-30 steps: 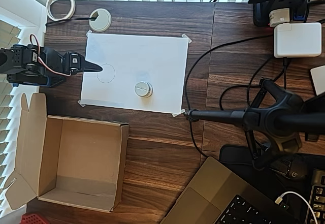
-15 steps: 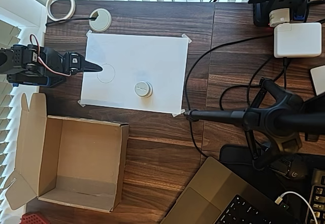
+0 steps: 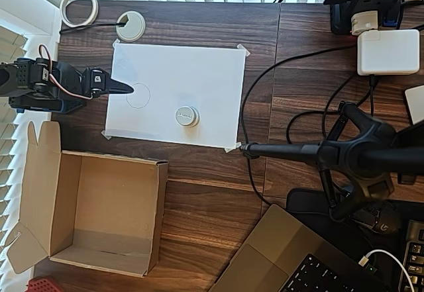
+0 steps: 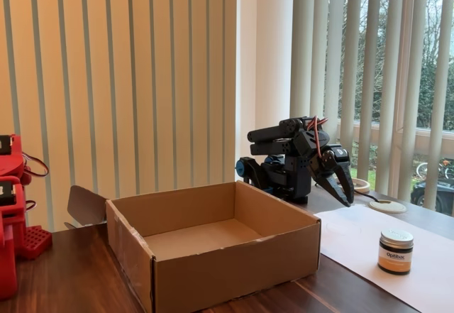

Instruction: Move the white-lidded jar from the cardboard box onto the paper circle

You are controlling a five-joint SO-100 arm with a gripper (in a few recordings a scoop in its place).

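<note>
Gripper (image 3: 126,89) folded back at the sheet's left edge, fingers closed to a point, gripping nothing; nearest in the fixed view, cardboard box (image 4: 213,253) open; beyond, white-lidded jar (image 3: 187,116) upright on paper sheet (image 3: 199,73), right of paper circle (image 3: 138,95), apart from it.

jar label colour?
Orange label on the white-lidded jar, dark glass above and below it; clearest in the fixed view.

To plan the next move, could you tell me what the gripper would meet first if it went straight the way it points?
Probably the white paper sheet near the small pencil circle: the gripper tilts down; depth unclear.
</note>
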